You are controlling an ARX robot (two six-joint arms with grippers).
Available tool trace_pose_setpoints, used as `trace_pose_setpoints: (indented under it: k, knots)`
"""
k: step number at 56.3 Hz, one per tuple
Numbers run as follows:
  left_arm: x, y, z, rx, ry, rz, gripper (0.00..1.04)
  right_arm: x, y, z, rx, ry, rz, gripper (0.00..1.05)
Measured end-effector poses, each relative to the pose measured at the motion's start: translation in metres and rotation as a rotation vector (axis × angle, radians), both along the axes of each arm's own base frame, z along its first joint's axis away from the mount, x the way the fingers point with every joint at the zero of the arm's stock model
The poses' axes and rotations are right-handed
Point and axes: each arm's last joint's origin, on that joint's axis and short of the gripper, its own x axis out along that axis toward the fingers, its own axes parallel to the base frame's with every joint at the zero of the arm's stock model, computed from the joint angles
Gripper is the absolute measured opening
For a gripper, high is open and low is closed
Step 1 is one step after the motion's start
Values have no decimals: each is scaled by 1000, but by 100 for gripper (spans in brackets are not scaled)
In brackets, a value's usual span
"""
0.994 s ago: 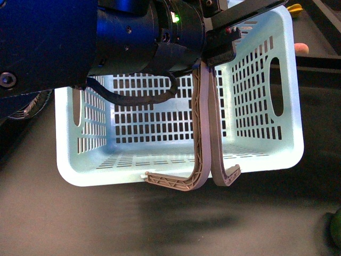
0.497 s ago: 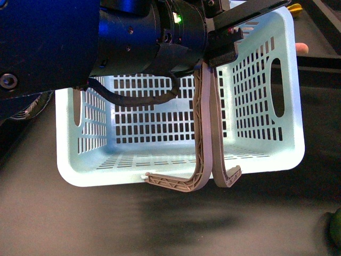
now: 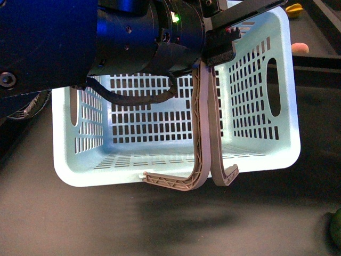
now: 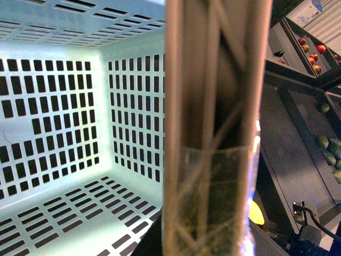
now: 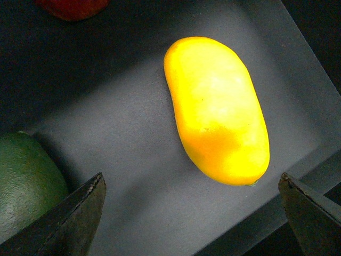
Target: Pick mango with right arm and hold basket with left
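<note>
The pale aqua basket (image 3: 85, 178) hangs tilted, its open side towards the front camera. Both grey-brown ribbed handles (image 3: 202, 133) run up into my left gripper (image 3: 218, 50), which is shut on them. In the left wrist view one handle (image 4: 213, 106) fills the middle, with the basket's slotted inside (image 4: 133, 53) behind it. The yellow-orange mango (image 5: 216, 112) lies on a grey tray floor (image 5: 117, 117). My right gripper (image 5: 191, 178) is open just above it, its dark fingers (image 5: 80, 213) wide apart on either side and not touching it. The right arm is out of the front view.
A dark green fruit (image 5: 26, 181) lies beside the mango, close to one finger, and a red fruit (image 5: 72, 6) sits at the tray's far edge. Shelves with red fruits (image 4: 314, 50) and green fruits (image 4: 327, 146) stand beyond the basket. Another green fruit (image 3: 335, 226) lies on the dark table.
The basket has swung slightly to the left in the front view. The left gripper keeps its hold on the handles.
</note>
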Motion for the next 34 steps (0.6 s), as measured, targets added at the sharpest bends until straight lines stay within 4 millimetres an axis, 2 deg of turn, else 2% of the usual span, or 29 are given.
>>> trace_pose_setpoints:
  k: [34]
  knots:
    - [0, 0, 0, -1, 0, -1, 6, 16, -26, -29, -8, 75, 41, 96]
